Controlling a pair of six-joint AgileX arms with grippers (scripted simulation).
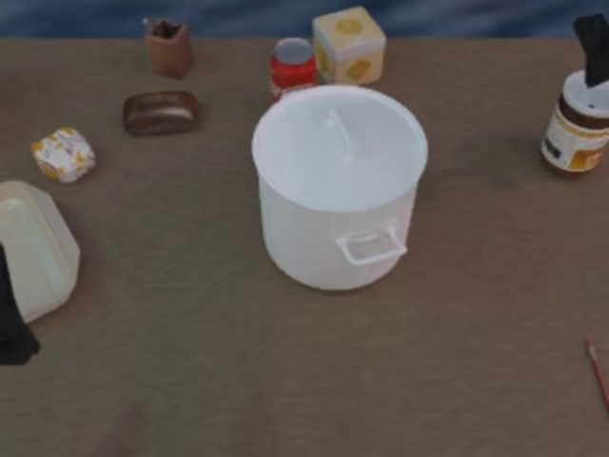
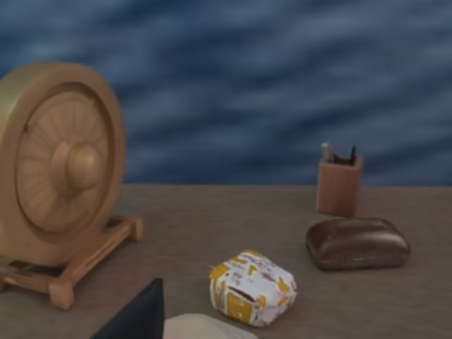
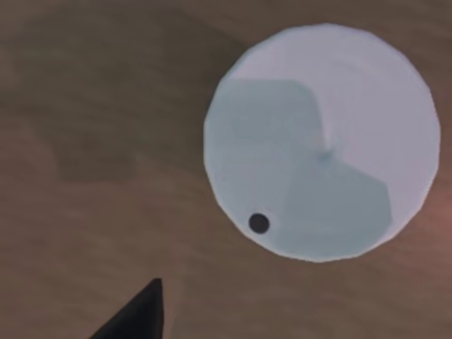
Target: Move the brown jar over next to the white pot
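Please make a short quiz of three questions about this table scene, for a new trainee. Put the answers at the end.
1. True or false: the brown jar already stands touching the white pot.
2. Which gripper hangs above the brown jar? A) the left gripper B) the right gripper
3. Fill in: the red can stands between the white pot and the table's ____ edge in the top view.

Key
1. False. The jar stands apart from the pot, near the table's right edge.
2. B. The right wrist view looks straight down on the jar's white lid; the left gripper is parked at the left edge beside the pale container.
3. Far.
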